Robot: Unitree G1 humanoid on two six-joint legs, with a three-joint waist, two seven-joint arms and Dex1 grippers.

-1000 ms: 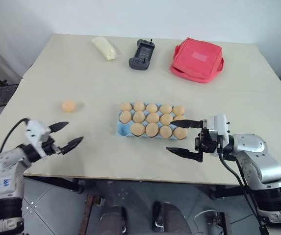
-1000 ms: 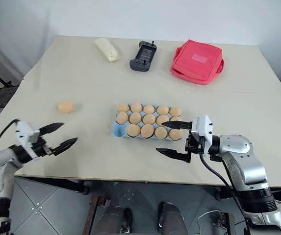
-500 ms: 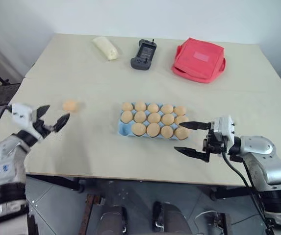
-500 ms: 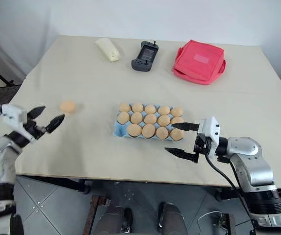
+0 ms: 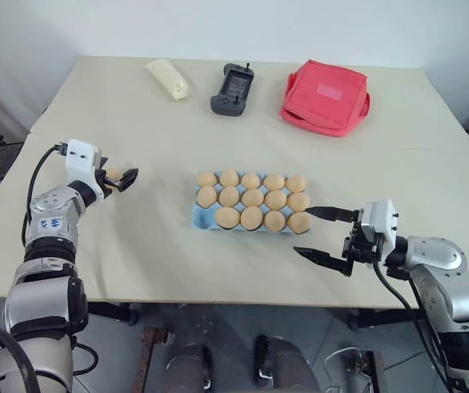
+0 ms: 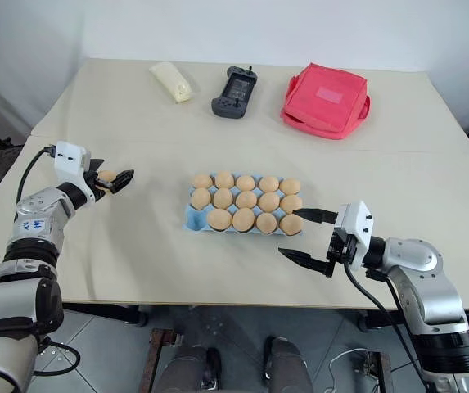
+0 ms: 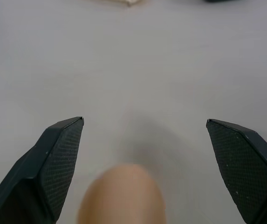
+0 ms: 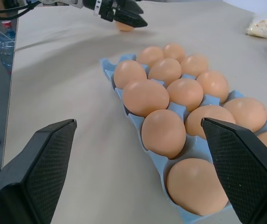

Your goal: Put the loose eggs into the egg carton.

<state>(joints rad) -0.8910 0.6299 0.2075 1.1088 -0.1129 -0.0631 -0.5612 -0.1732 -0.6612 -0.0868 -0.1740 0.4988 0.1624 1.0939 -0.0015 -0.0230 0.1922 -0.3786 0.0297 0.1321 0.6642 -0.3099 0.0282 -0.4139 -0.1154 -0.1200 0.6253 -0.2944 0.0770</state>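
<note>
Left gripper (image 6: 113, 180) is spread wide around the 1 loose egg (image 7: 122, 193) on the left of the bench (image 5: 136, 262), jaws not yet touching it. It's the pickup step: next, squeeze gently, lift, and carry right to the egg carton (image 5: 199, 217) at mid-bench, where 14 eggs sit. Right gripper (image 5: 326, 237) hangs spread near the carton's right end. A second ago the left gripper was at the near edge; it has since reached forward to the egg.

Both head eyes looked down over the same pale beige tabletop (image 5: 160, 254). Each wrist camera sat low and close; the right one faced the light blue moulded egg carton (image 8: 124, 109).
</note>
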